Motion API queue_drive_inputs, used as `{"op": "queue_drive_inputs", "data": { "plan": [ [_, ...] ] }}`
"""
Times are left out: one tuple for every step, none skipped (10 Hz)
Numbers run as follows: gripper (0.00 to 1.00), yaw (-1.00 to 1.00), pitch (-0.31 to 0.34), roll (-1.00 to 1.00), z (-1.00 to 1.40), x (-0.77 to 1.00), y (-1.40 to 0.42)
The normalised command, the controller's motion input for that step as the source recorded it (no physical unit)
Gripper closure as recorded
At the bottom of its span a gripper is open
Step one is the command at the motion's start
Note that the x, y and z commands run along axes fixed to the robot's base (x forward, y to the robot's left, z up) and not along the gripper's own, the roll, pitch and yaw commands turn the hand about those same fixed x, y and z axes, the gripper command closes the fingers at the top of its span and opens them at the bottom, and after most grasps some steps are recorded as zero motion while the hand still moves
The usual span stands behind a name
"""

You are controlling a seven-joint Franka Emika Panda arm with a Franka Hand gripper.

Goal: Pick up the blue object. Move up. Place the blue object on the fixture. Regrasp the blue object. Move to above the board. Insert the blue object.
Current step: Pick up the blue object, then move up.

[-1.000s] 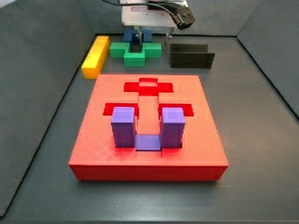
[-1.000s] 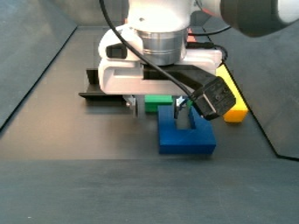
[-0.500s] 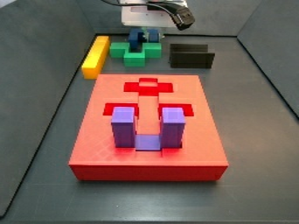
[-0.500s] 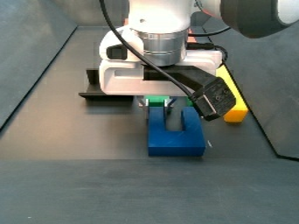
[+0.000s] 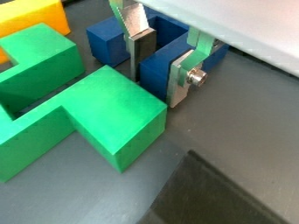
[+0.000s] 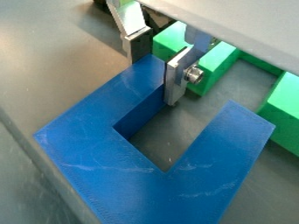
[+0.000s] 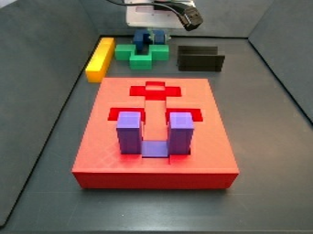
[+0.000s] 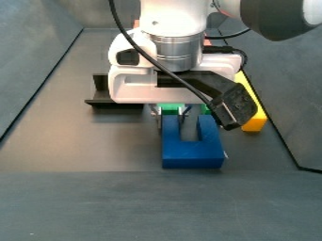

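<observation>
Blue object (image 5: 117,39) between my gripper (image 5: 163,61) plates in wrist view, one prong pinched, green block (image 5: 87,109) beside it. Other wrist view: my fingers (image 6: 176,74) clamped on blue object (image 6: 176,144) prong. Side view: my gripper (image 7: 152,38) at far end, over green block (image 7: 149,55); fixture (image 7: 199,58) to right, yellow bar (image 7: 101,57) left, board (image 7: 154,128) near, purple block (image 7: 154,133) on it. Side view: blue object (image 8: 193,149) on floor under gripper (image 8: 185,118).

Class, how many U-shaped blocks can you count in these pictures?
2: the blue object between the fingers of the gripper beside the green block; the purple block on the board.
</observation>
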Motion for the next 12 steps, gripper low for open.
{"op": "queue_drive_inputs", "data": {
  "plan": [
    [1.0, 0.0, 0.0, 0.0, 0.0, 0.0, 0.0],
    [1.0, 0.0, 0.0, 0.0, 0.0, 0.0, 0.0],
    [1.0, 0.0, 0.0, 0.0, 0.0, 0.0, 0.0],
    [1.0, 0.0, 0.0, 0.0, 0.0, 0.0, 0.0],
    [1.0, 0.0, 0.0, 0.0, 0.0, 0.0, 0.0],
    [1.0, 0.0, 0.0, 0.0, 0.0, 0.0, 0.0],
    [1.0, 0.0, 0.0, 0.0, 0.0, 0.0, 0.0],
    [1.0, 0.0, 0.0, 0.0, 0.0, 0.0, 0.0],
    [1.0, 0.0, 0.0, 0.0, 0.0, 0.0, 0.0],
    [1.0, 0.0, 0.0, 0.0, 0.83, 0.0, 0.0],
    [1.0, -0.03, 0.013, -0.01, 0.82, 0.01, -0.04],
    [1.0, -0.03, 0.051, -0.01, 0.67, -0.04, -0.05]
  ]
}}
